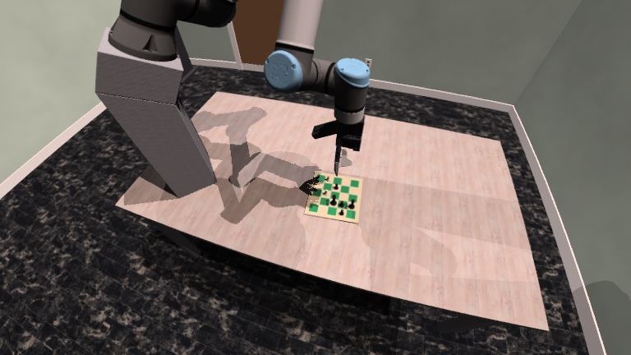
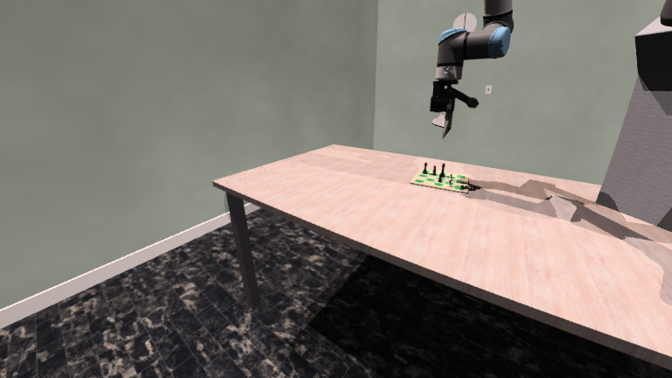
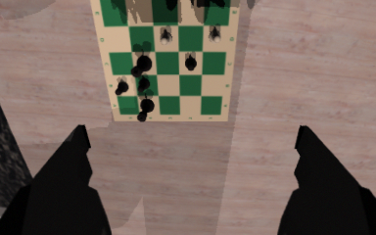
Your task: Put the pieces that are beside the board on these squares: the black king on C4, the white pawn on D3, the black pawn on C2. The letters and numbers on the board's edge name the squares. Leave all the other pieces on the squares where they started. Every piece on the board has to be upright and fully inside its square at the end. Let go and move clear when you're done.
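My gripper [image 1: 340, 168] [image 2: 440, 131] [image 3: 192, 126] is open and empty, high above the board's level. The board [image 1: 331, 218] [image 2: 413, 184] [image 3: 171, 118] lies under it. The black king [image 1: 333, 200] [image 2: 443, 171] [image 3: 144, 64] stands upright on C4. The white pawn [image 1: 324, 192] [image 3: 165, 36] stands on D3, and the black pawn [image 1: 335, 186] [image 2: 440, 178] [image 3: 191, 63] stands on C2. All three look inside their squares; the edge labels are small and hard to read.
Other pieces stand upright: a tall black one [image 1: 352, 205] [image 3: 147, 106] on A4, black ones on B4 [image 3: 143, 84] and B5 [image 3: 122, 87], and a white one [image 3: 215, 35] on D1. Shadows darken row E. No piece shows beside the board.
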You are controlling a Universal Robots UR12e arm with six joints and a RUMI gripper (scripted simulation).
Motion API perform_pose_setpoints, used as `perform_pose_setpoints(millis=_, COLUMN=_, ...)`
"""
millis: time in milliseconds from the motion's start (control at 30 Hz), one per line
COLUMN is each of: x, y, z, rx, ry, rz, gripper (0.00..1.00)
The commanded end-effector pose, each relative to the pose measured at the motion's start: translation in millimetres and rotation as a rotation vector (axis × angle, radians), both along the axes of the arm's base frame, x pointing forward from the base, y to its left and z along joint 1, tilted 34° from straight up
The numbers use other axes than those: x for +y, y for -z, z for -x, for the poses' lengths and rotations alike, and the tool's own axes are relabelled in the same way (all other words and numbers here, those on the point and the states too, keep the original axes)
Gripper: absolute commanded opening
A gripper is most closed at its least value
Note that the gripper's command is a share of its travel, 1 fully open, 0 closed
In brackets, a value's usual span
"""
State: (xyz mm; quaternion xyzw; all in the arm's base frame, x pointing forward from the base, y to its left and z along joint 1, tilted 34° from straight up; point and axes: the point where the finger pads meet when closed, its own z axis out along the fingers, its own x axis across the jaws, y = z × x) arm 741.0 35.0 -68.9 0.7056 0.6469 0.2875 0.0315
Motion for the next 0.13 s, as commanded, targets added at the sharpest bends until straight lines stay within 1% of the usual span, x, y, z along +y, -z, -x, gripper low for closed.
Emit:
perform_pose_setpoints(millis=0, x=-0.2, y=-0.5, z=-0.2, rx=-0.001, ry=0.000, rz=0.000, gripper=1.00)
perform_pose_setpoints(millis=100, x=-0.2, y=-0.5, z=-0.2, rx=-0.001, ry=0.000, rz=0.000, gripper=1.00)
